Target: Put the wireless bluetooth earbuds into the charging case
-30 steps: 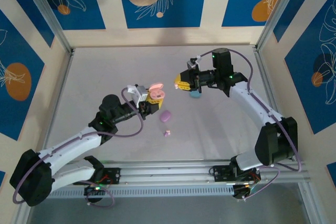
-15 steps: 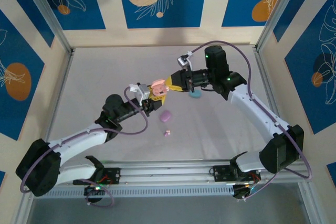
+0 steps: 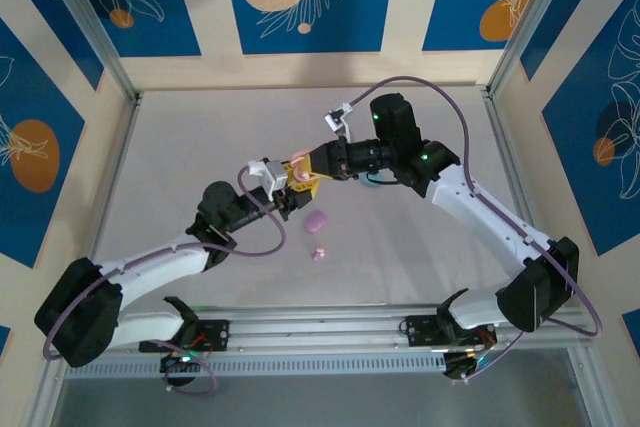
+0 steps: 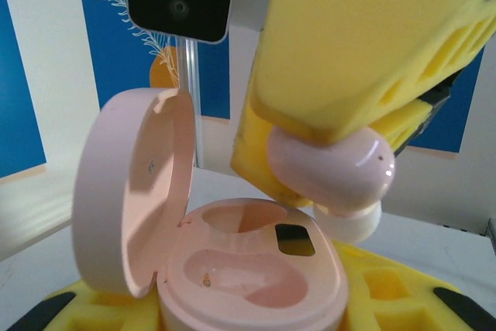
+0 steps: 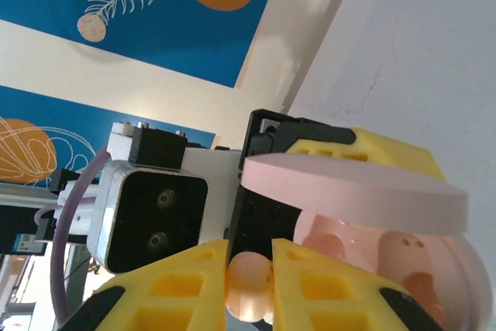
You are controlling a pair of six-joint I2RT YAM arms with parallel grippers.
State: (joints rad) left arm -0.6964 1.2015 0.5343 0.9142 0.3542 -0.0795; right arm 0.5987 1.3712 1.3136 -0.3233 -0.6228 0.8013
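raised lid [image 4: 132, 191] flanks the charging case [image 4: 256, 273] — its hollowed top lies uncovered.

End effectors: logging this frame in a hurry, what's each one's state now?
Left end effector: closed on the open pink case.
Right end effector: closed on a pink earbud.
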